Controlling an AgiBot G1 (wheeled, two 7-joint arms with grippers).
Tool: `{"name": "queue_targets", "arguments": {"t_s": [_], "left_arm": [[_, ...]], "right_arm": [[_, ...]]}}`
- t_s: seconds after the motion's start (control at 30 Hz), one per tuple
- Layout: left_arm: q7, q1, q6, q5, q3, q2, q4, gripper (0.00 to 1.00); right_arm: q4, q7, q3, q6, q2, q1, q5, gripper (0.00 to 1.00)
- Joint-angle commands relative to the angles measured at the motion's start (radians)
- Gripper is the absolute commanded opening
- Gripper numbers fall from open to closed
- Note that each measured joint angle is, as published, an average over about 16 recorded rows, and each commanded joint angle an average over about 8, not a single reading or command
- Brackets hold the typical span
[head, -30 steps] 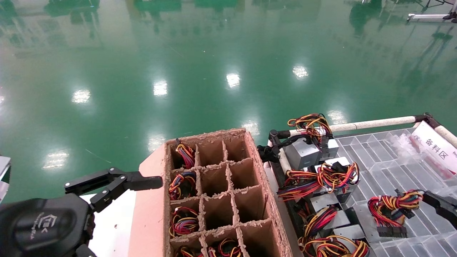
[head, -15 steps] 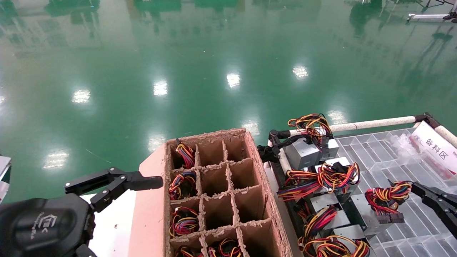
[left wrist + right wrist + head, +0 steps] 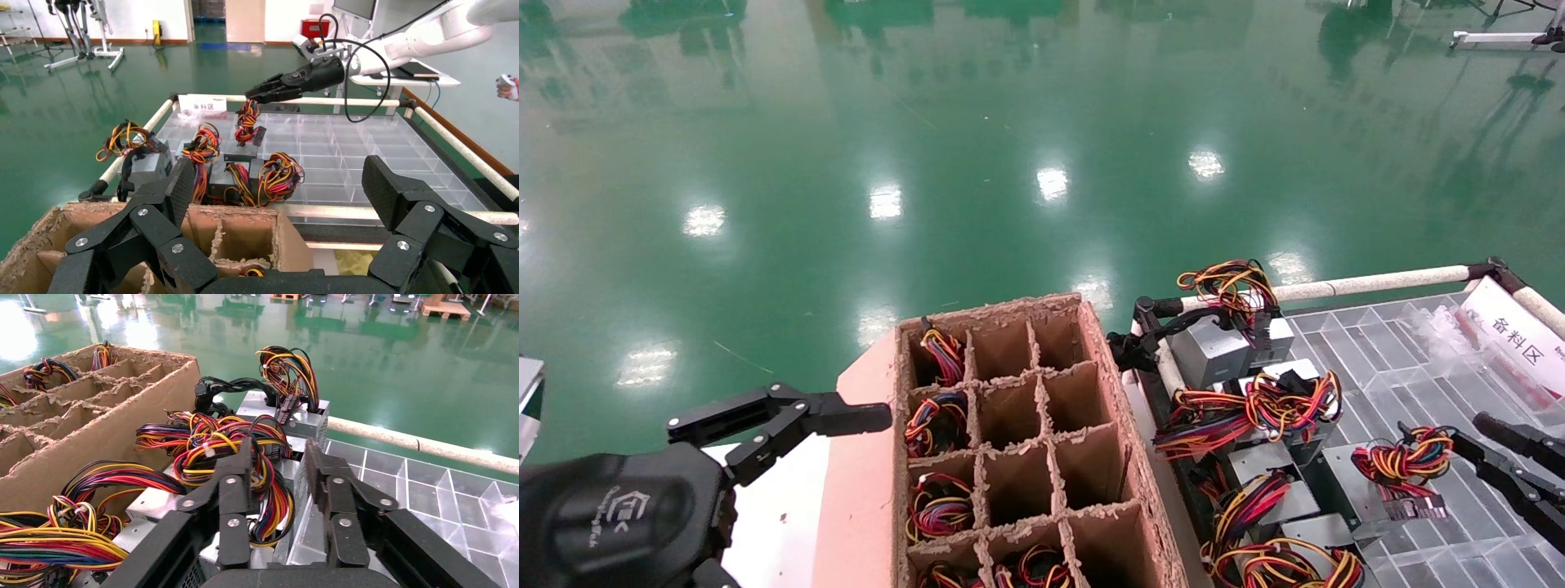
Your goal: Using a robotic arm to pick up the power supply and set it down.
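— While the left hand (image 3: 789, 412) hangs spread beside the cardboard box (image 3: 1017, 445), where is the right hand (image 3: 1471, 437)?

— Over the clear tray (image 3: 1426, 367), fingers parted, just beside the wire bundle (image 3: 1406, 457) of the power supply (image 3: 1357, 486). From the wrist, the wires sit between its fingers; whether they touch, I cannot tell.

— And the supply itself?

— Resting on the tray, at the edge of the heap of other supplies (image 3: 1246, 408) next to the box.

— Anything in the box?

— Coiled wires in its left-hand cells.
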Motion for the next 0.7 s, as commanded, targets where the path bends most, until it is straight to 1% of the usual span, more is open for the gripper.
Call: {"name": "queue_targets", "arguments": {"t_s": [0.03, 0.7], "left_arm": [[0.0, 0.0, 0.0, 0.0, 0.0, 0.0, 0.0, 1.0], [0.0, 0.0, 0.0, 0.0, 0.0, 0.0, 0.0, 1.0]], "right_arm": [[0.001, 0.0, 0.0, 0.0, 0.001, -0.001, 0.001, 1.0], [0.005, 0.0, 0.002, -0.002, 0.004, -0.005, 0.004, 1.0]]}}
